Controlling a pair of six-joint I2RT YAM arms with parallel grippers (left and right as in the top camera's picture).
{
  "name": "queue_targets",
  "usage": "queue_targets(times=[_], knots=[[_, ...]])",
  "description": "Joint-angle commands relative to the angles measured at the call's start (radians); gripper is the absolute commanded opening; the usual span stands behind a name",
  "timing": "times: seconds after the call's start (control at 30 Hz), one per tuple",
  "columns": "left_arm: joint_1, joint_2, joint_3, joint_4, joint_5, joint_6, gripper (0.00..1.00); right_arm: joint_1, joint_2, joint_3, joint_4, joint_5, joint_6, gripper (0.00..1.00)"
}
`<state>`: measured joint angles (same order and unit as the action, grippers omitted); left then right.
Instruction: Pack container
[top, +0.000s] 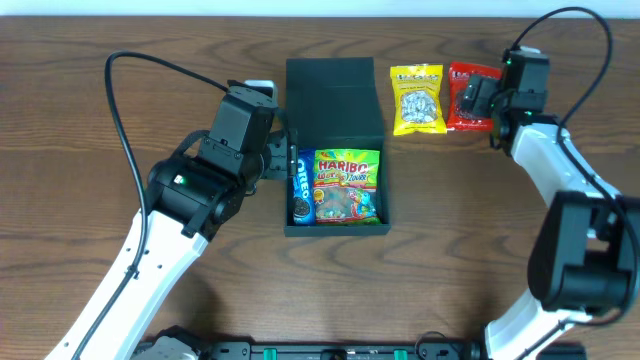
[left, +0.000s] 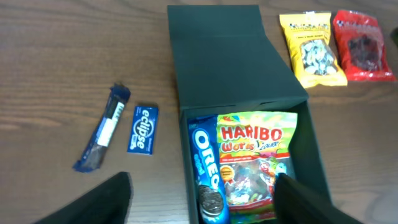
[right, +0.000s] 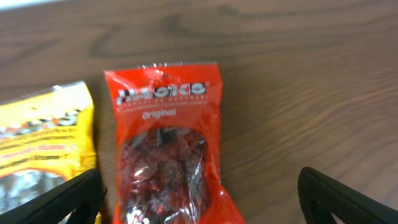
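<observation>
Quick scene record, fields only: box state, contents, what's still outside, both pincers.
container: lid open
inside: Oreo pack, Haribo bag
outside, right arm's side: yellow packet, red packet
outside, left arm's side: Eclipse gum, blue wrapper bar
left pincer: open, empty, at container's left edge
right pincer: open, over red packet, not gripping

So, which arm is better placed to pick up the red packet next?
Right. The right end effector hangs open just above the red packet; the left end effector is at the container, away from that packet.
</observation>
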<state>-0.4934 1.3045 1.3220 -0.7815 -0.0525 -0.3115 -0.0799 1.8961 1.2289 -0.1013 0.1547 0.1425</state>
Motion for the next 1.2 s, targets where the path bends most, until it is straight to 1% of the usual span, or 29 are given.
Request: queue_targets(times=[0.0,0.03,0.17,0.37,0.57,0.6,0.77,0.83,0.93,1.0,1.07,1.1,1.17], knots=[[0.004,-0.007,0.016,-0.001,0.002,0.002,0.84,-0.008,0.055,0.012,0.027,-0.003,-0.017,0.99],[0.004,-0.007,0.016,-0.002,0.002,0.002,0.87,-0.008,0.072,0.012,0.040,-0.006,-0.017,0.99],[0.004,-0.007,0.016,-0.010,0.001,0.002,0.93,-0.008,0.120,0.012,0.088,-0.042,-0.017,0.96],[0.004,-0.007,0.016,-0.019,0.001,0.002,0.96,-0.006,0.176,0.012,0.165,-0.058,-0.017,0.90],[0.004,-0.007,0.016,-0.019,0.000,0.002,0.98,-0.006,0.216,0.012,0.177,-0.058,-0.016,0.78],[0.004,-0.007,0.016,-0.019,0.000,0.002,0.98,-0.006,0.221,0.012,0.177,-0.058,-0.016,0.75],[0.004,-0.007,0.016,-0.019,-0.003,0.022,0.98,-0.006,0.228,0.012,0.175,-0.058,-0.016,0.52],[0.004,-0.007,0.016,-0.019,-0.003,0.029,0.98,-0.006,0.228,0.012,0.173,-0.058,-0.016,0.39],[0.004,-0.007,0.016,-0.019,-0.003,0.029,0.98,-0.006,0.228,0.012,0.170,-0.058,-0.016,0.24],[0.004,-0.007,0.016,-0.018,-0.008,0.029,0.96,-0.006,0.228,0.012,0.169,-0.058,-0.016,0.12],[0.004,-0.007,0.016,-0.018,-0.011,0.034,0.96,-0.006,0.228,0.012,0.169,-0.058,-0.016,0.03],[0.004,-0.007,0.016,-0.018,-0.011,0.040,0.95,-0.006,0.227,0.012,0.169,-0.058,-0.016,0.01],[0.004,-0.011,0.016,-0.018,-0.012,0.047,0.95,-0.006,0.226,0.012,0.170,-0.058,-0.016,0.01]])
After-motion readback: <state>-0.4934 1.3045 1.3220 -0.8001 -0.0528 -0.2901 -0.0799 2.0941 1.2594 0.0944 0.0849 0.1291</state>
